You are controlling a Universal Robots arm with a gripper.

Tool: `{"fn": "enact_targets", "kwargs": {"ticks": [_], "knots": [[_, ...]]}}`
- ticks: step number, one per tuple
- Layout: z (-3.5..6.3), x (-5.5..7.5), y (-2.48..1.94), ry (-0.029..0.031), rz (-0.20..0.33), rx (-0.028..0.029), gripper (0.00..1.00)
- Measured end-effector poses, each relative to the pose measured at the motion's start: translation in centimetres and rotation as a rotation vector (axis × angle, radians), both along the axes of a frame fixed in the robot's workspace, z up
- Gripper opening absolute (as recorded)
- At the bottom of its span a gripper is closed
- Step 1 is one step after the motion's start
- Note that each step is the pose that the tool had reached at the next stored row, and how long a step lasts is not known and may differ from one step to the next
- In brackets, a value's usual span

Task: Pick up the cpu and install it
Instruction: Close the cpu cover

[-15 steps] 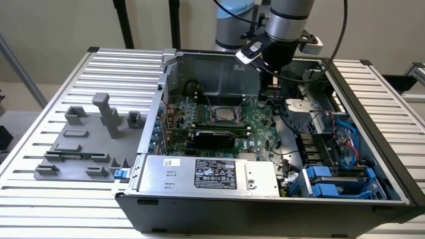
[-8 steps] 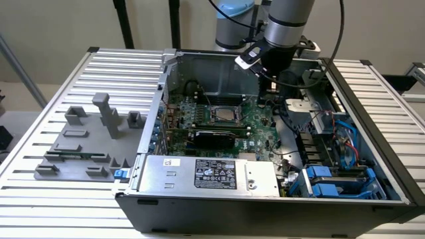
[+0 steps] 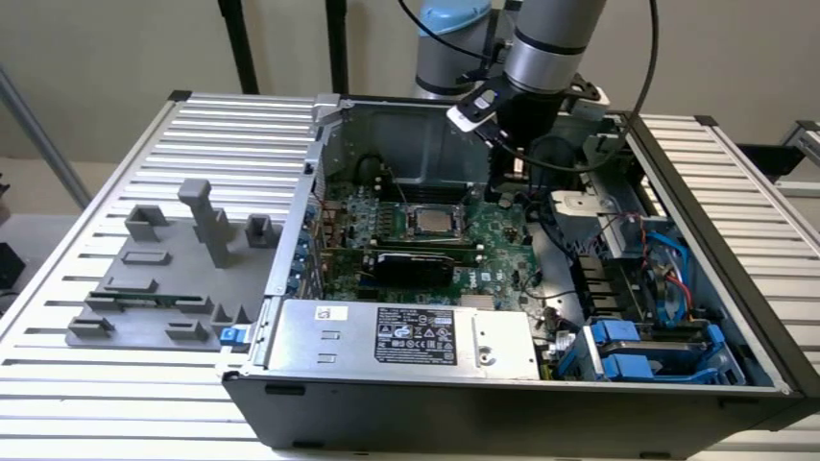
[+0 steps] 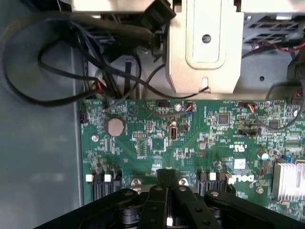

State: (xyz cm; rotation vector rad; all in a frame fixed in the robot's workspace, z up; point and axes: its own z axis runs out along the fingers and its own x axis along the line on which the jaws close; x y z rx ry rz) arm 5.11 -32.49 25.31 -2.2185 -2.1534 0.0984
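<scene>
The cpu (image 3: 433,223), a pale silver square chip, lies flat inside the metal-framed socket on the green motherboard (image 3: 494,274) of the open computer case. My gripper (image 3: 501,195) hangs over the board toward the exterior view's right of the cpu, apart from it. In the wrist view the black fingers (image 4: 167,177) are pressed together with nothing between them, so the gripper (image 4: 167,183) is shut and empty above the motherboard (image 4: 143,143), near a round coin battery (image 4: 115,127).
A silver power supply box with a black label (image 3: 410,336) fills the case's front. Blue drive bays (image 3: 654,351) and loose cables (image 4: 57,62) sit on the exterior view's right. A grey fixture (image 3: 180,279) stands on the slatted table. A metal bracket (image 4: 205,47) and heatsink (image 4: 290,179) lie close by.
</scene>
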Motion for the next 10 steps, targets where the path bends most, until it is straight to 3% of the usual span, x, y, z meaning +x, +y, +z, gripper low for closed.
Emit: {"fn": "enact_targets", "kwargs": {"ticks": [5, 10], "knots": [[-0.03, -0.9, 0.00, 0.0478, 0.001, 0.0000, 0.11], [-0.09, -2.2, 0.02, 0.0852, 0.001, 0.0000, 0.11]]}}
